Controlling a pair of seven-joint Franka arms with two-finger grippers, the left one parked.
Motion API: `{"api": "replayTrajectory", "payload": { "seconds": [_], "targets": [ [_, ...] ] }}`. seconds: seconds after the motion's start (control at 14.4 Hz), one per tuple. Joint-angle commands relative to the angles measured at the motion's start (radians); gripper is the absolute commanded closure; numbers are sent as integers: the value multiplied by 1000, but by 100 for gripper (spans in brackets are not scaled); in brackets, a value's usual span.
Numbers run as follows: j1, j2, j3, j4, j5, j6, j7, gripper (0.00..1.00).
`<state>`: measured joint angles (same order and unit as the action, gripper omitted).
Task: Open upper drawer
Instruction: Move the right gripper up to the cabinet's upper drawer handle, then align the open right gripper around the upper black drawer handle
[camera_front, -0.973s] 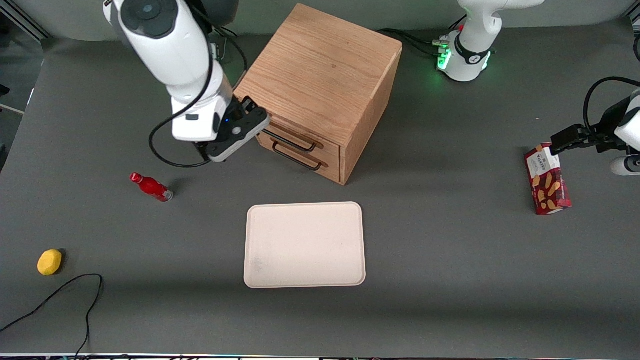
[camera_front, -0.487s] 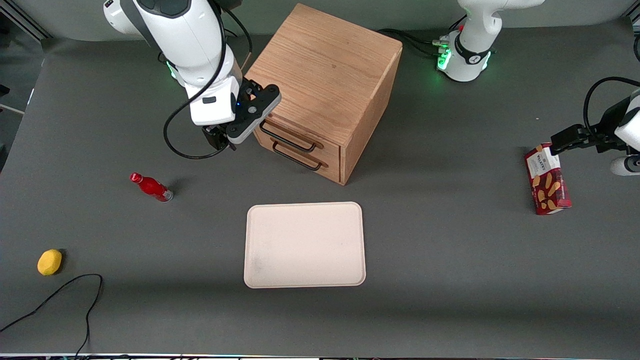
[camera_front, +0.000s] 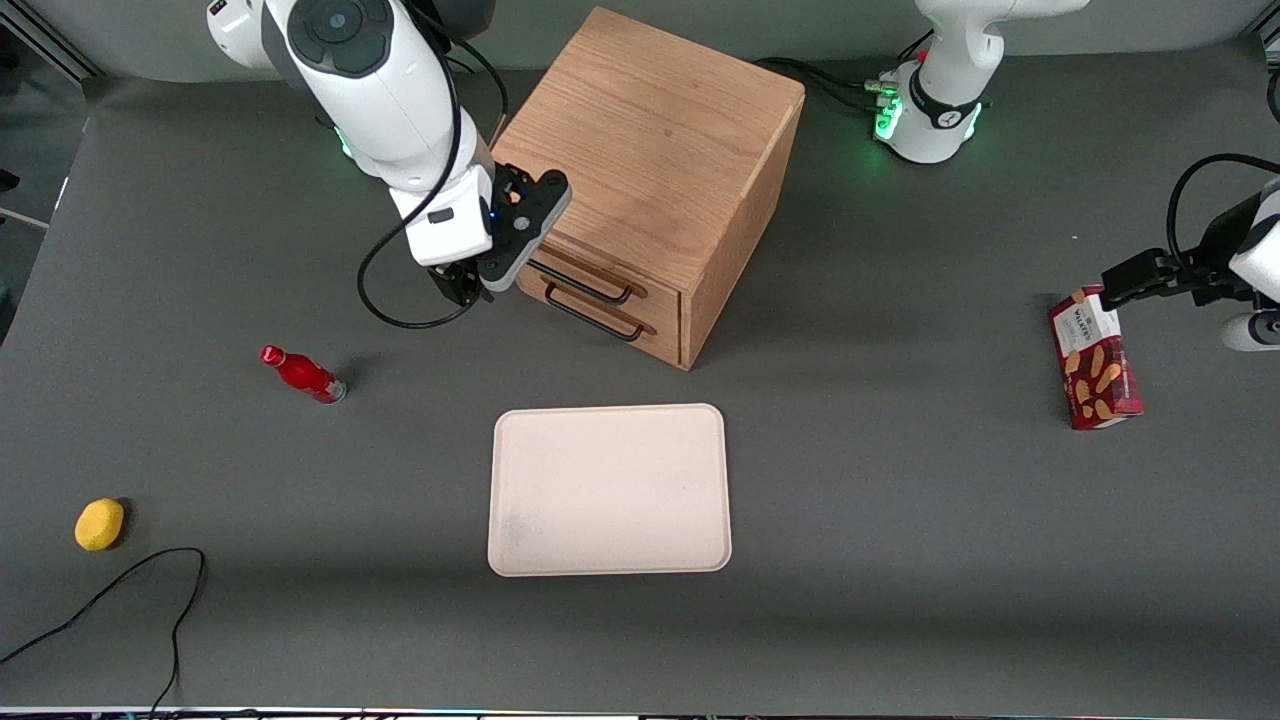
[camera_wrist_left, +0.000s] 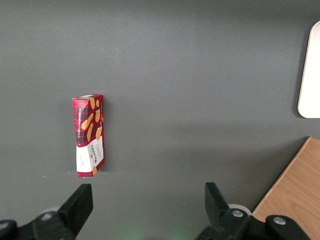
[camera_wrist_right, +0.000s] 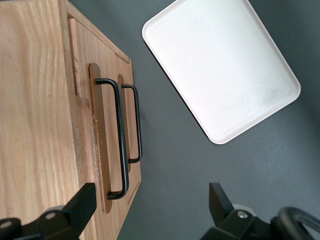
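I see my gripper (camera_front: 468, 285) tilted, fingers spread wide, holding nothing, well above the upper drawer (camera_front: 600, 272) handle; bare table (camera_front: 880, 520) lies between cabinet (camera_front: 655, 150) and tray (camera_front: 609, 490).

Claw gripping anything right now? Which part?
Nothing. The claw is open in front of the cabinet, well above the upper drawer handle, not touching it.
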<state>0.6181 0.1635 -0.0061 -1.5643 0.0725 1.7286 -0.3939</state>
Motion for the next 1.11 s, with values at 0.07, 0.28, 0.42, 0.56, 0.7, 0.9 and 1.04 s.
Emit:
{"api": "replayTrajectory", "payload": {
  "seconds": [0.07, 0.28, 0.42, 0.56, 0.7, 0.9, 1.04],
  "targets": [
    [8, -15, -12, -19, 23, 16, -39, 0],
    [8, -10, -11, -13, 50, 14, -28, 0],
    [8, -2, -11, -8, 50, 14, 12, 0],
    [9, -1, -11, -5, 49, 14, 46, 0],
    [11, 19, -9, 21, 41, 6, 61, 0],
    [11, 44, -9, 47, 36, 3, 63, 0],
    [12, 60, -2, 72, 32, -7, 63, 0]
  ]
}}
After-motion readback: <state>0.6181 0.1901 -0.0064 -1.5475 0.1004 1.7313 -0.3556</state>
